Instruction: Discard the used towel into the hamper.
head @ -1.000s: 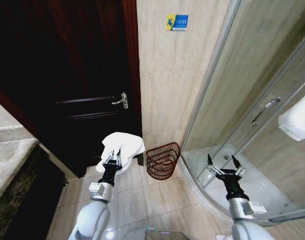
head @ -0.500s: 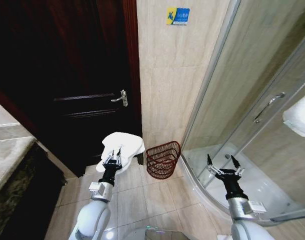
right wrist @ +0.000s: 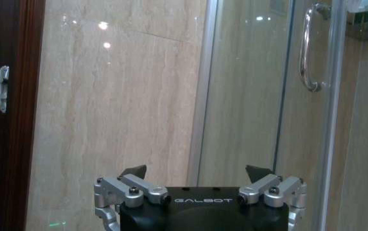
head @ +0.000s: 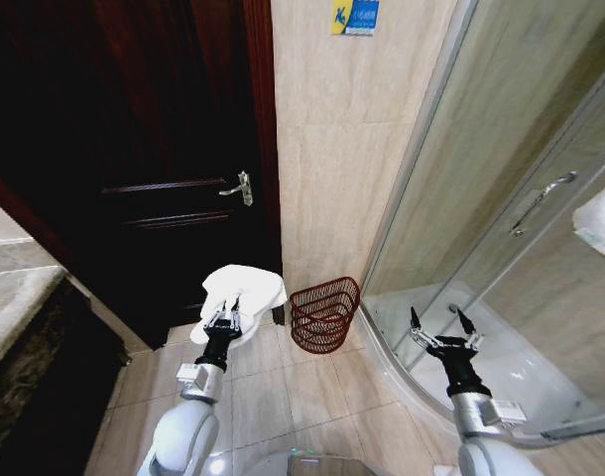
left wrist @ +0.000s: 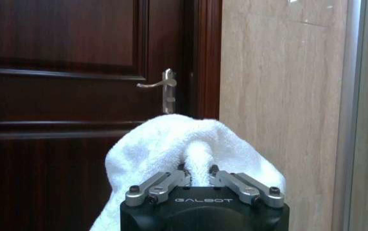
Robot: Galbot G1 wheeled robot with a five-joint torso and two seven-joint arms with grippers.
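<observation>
The left gripper [head: 229, 311] pinches the white towel [head: 243, 288] — held high, left of the wire hamper [head: 324, 315]; the right gripper [head: 440, 327] waits splayed — empty.

There are two claws: the left claw [head: 227, 314], clamped on a towel, and the right claw [head: 440, 328], with its fingers spread and nothing between them. There is one white towel, the one in the left claw [head: 245, 288], and a white and green box-like thing at the far right. There is one hamper [head: 322, 315], a red-brown wire basket on the floor. There is one dark wooden door [head: 134, 159] with one door handle [head: 239, 187], one shower door handle [head: 544, 198], and one blue and yellow sign [head: 354, 16] on the wall.
</observation>
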